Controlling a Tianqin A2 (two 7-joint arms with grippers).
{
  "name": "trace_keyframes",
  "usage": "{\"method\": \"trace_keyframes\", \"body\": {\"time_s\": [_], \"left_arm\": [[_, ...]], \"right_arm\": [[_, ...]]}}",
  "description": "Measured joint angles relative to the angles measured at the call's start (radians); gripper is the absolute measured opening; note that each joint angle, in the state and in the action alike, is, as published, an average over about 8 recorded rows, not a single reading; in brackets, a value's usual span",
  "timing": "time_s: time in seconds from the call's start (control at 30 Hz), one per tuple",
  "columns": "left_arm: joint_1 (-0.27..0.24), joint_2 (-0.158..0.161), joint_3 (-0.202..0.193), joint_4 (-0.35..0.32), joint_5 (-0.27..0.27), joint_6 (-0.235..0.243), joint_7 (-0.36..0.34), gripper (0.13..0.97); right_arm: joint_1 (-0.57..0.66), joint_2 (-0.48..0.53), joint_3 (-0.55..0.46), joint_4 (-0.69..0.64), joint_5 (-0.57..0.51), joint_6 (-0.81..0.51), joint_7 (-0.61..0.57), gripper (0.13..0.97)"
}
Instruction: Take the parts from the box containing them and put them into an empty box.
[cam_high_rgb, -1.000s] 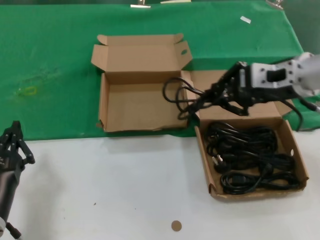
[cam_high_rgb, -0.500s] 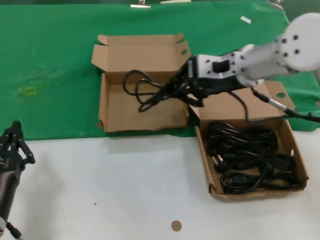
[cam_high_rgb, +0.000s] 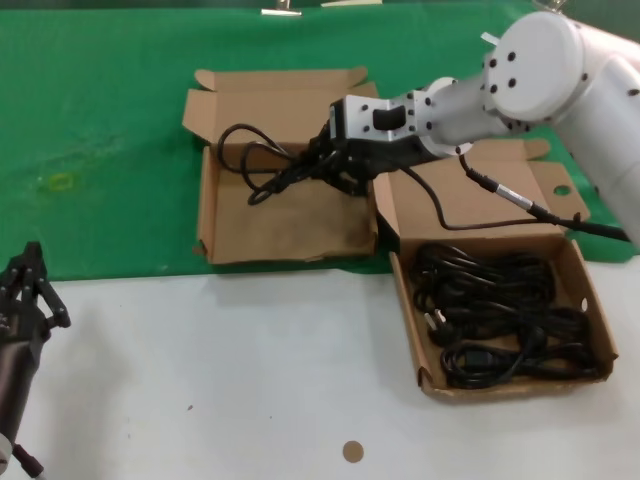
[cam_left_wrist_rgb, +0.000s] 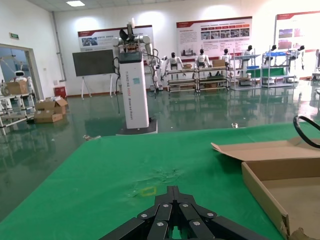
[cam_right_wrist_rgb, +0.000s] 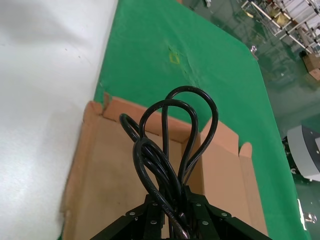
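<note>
Carrying power cord (cam_high_rgb: 262, 163) clamped in right gripper (cam_high_rgb: 322, 163) above empty box (cam_high_rgb: 285, 225); next I lower, release.

No text can be read with certainty. In the left wrist view, the white column (cam_left_wrist_rgb: 133, 90) carries a vertical line of letters, too small to read. The wall posters (cam_left_wrist_rgb: 214, 36) behind the column show headings and text blocks, also not legible. The boxes show no print.
</note>
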Motion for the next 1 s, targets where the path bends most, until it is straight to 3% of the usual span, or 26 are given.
{"method": "trace_keyframes", "body": {"time_s": [0.27,0.63,1.0], "left_arm": [[0.000,0.000,0.000,0.000,0.000,0.000,0.000,0.144],[0.000,0.000,0.000,0.000,0.000,0.000,0.000,0.144],[0.000,0.000,0.000,0.000,0.000,0.000,0.000,0.149]], "right_arm": [[0.029,-0.036,-0.002,-0.099,0.000,0.042,-0.041,0.219],[0.035,-0.050,0.000,-0.133,0.013,0.062,-0.069,0.278],[0.018,-0.051,0.011,-0.126,0.028,0.080,-0.077,0.467]]}}
